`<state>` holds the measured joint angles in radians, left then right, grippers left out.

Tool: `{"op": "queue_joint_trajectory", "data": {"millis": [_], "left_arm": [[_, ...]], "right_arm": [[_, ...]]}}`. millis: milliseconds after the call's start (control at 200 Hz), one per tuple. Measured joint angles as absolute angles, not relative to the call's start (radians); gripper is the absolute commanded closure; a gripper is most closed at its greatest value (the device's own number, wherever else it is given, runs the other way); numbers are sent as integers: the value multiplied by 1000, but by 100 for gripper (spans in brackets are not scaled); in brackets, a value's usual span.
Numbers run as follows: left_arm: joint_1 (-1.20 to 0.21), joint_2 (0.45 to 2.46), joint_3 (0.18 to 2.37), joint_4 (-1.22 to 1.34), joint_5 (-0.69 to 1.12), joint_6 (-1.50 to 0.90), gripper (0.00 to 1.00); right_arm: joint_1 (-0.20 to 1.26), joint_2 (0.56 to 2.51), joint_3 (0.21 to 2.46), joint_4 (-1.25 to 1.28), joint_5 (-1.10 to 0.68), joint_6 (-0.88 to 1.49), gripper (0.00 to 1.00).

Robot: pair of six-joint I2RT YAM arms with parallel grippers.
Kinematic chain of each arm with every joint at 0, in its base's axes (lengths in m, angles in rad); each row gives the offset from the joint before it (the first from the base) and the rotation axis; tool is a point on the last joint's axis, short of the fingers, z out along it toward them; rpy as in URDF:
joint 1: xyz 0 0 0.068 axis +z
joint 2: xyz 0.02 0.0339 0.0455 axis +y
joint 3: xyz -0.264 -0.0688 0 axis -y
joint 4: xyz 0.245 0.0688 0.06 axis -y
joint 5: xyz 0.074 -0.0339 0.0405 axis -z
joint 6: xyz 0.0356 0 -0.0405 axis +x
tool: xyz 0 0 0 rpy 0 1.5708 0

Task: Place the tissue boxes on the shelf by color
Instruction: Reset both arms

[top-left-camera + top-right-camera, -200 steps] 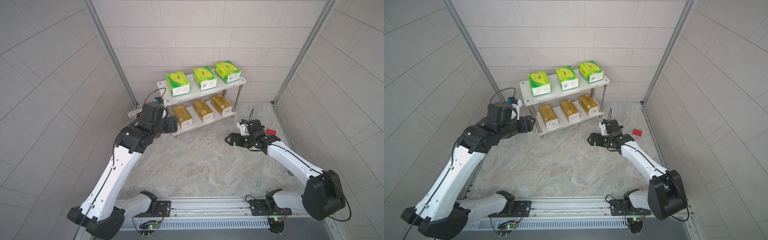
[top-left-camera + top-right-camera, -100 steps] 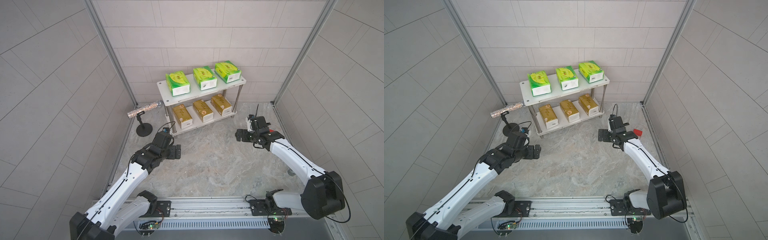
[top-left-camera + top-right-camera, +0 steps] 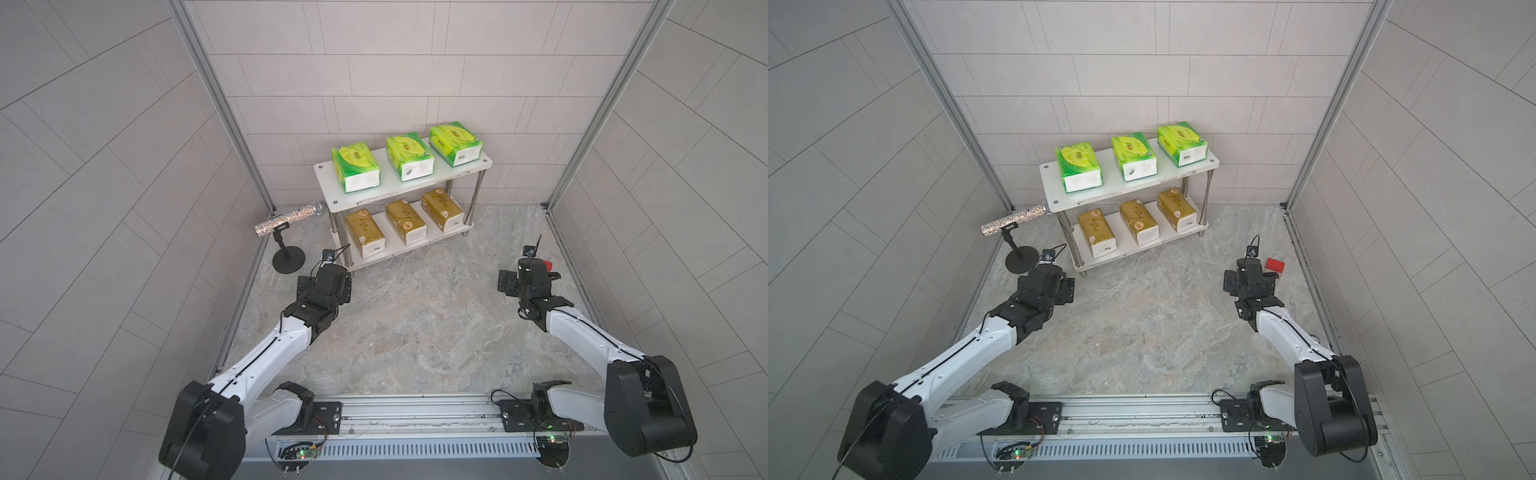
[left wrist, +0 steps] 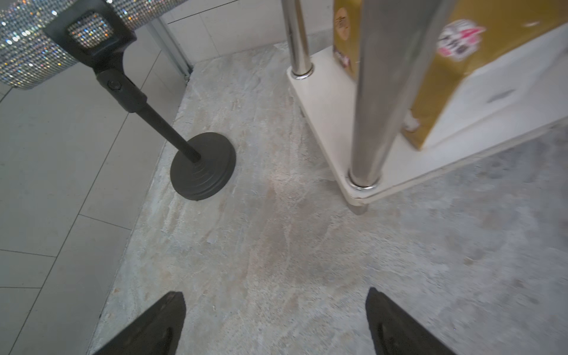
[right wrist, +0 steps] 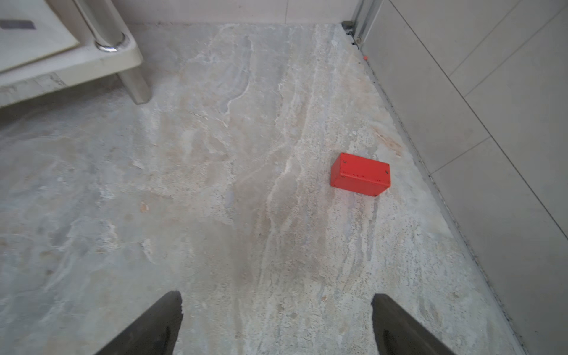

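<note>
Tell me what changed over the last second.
The left gripper backed away from the shelf and dropped low toward the base; its fingers now stand open and empty. The right gripper, open throughout, swung from the middle toward the right wall, near the red block. The tissue boxes, shelf and microphone stayed put.

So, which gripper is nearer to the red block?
Right. The right gripper hovers just beside the red block; the left gripper is far across the floor, by the microphone stand.
</note>
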<state>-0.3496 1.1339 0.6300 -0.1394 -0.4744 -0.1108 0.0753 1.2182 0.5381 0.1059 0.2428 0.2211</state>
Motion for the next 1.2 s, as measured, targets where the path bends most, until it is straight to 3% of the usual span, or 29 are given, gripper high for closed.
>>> {"op": "queue_joint_trajectory", "data": {"millis": [290,550,946,1201], "left_arm": [[-170,1226,484,146,-405,-88,0],[-128,1314,424,422,-299,-62,0],[-64,1561,407,765,-155,9,0],[-50,1560,403,785,-118,9,0]], "right_arm": [[40,1396,419,505,229,159,1],[39,1551,373,858,192,90,0],[39,1573,350,955,247,89,0],[39,1573,350,968,252,89,0]]}}
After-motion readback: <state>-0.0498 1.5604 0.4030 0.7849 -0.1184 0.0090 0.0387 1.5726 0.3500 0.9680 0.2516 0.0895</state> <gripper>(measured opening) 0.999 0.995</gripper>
